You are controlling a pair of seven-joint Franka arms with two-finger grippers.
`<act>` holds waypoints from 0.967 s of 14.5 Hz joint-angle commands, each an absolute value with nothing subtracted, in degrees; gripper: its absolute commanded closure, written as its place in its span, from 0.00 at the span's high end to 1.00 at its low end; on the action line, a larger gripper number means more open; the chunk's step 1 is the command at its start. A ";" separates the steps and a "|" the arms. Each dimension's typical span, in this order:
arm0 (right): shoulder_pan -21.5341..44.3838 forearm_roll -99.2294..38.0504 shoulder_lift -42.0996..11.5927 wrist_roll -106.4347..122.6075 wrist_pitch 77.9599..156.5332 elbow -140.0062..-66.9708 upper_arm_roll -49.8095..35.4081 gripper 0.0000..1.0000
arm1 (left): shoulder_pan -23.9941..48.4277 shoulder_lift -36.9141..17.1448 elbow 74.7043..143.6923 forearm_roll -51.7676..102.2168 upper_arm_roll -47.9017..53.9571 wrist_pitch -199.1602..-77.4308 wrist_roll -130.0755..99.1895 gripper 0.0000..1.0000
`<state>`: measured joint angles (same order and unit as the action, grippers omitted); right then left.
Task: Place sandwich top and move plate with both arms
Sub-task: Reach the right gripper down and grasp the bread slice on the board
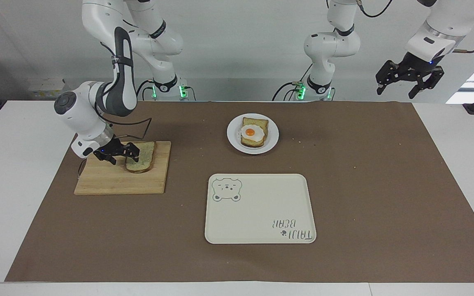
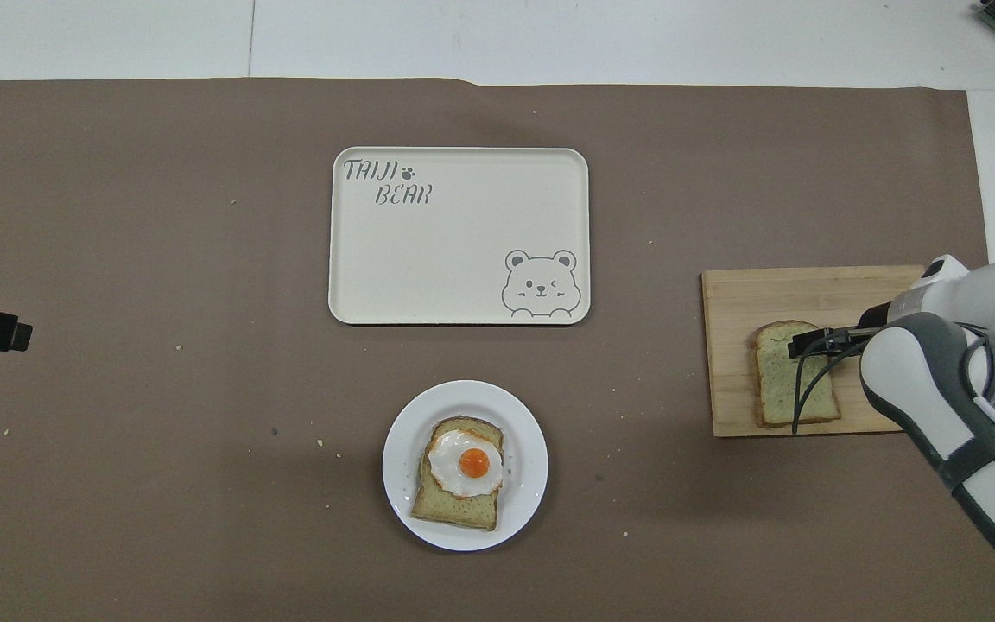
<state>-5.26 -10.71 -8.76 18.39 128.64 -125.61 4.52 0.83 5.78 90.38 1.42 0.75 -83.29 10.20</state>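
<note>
Brown mat (image 1: 344, 185), bread-bearing board (image 1: 109, 183)

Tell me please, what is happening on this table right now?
The right gripper is down at the sandwich top, a bread slice lying on the wooden cutting board, with its fingers open and the slice not yet lifted. The plate, holding toast with a fried egg, sits nearer to the robots than the bear tray. The left gripper waits open in the air past the left arm's end of the mat.
</note>
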 commanded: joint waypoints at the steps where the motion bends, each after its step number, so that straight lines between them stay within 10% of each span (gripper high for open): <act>1: -5.80 -12.74 -8.53 21.35 129.99 -126.65 4.13 0.85 | 0.18 6.59 91.14 1.67 1.14 -83.94 9.76 1.00; 4: -5.63 -12.74 -8.53 20.57 129.90 -126.65 4.13 0.00 | 0.18 6.59 91.14 1.67 1.14 -83.94 9.76 1.00; 14: -5.27 -12.74 -8.88 18.98 130.08 -126.48 4.13 0.00 | 0.18 6.59 91.14 1.67 1.14 -83.85 9.76 1.00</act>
